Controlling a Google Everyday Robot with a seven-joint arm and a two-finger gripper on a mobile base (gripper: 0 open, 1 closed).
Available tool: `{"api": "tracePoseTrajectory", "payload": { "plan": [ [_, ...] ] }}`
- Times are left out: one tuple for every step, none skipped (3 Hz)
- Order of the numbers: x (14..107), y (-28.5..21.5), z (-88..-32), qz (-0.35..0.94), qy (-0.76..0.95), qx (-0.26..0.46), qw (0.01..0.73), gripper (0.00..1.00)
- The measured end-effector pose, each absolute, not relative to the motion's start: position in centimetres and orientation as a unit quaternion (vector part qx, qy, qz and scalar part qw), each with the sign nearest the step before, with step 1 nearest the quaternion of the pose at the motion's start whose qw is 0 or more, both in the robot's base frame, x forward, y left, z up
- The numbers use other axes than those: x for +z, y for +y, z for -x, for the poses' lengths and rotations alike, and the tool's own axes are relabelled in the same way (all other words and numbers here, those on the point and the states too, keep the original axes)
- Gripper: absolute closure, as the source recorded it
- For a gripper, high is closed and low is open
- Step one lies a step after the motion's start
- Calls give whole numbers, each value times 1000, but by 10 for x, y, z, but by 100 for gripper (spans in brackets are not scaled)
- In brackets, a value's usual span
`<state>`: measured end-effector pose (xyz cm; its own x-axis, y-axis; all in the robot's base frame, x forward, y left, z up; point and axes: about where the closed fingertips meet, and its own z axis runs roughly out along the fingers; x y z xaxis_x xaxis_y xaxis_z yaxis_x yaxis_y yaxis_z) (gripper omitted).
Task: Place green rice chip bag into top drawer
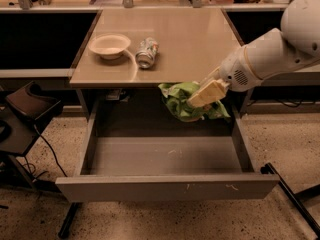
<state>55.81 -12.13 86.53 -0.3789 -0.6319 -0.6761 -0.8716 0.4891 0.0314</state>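
The green rice chip bag (181, 101) is crumpled and shiny. It hangs in the air just below the desk's front edge, above the back right of the open top drawer (167, 186). My gripper (201, 97) is shut on the bag, its cream fingers (207, 92) clamped across its right side. My white arm reaches in from the upper right. The drawer is pulled fully out and its grey floor shows nothing in it.
On the desk top (190, 39) stand a cream bowl (109, 45) and a crushed silver can (146, 52) at the left. A dark chair (27, 111) with cables stands at the left. A black leg (290, 194) lies on the floor at the right.
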Motion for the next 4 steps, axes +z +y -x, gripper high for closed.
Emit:
{"api": "tracePoseTrajectory", "payload": {
  "plan": [
    [828,-120,-557,452,834,139,286,100],
    [764,-127,-558,436,854,87,269,100],
    [711,-139,-548,418,875,65,237,100],
    [669,-151,-544,401,890,66,208,100]
  ]
}}
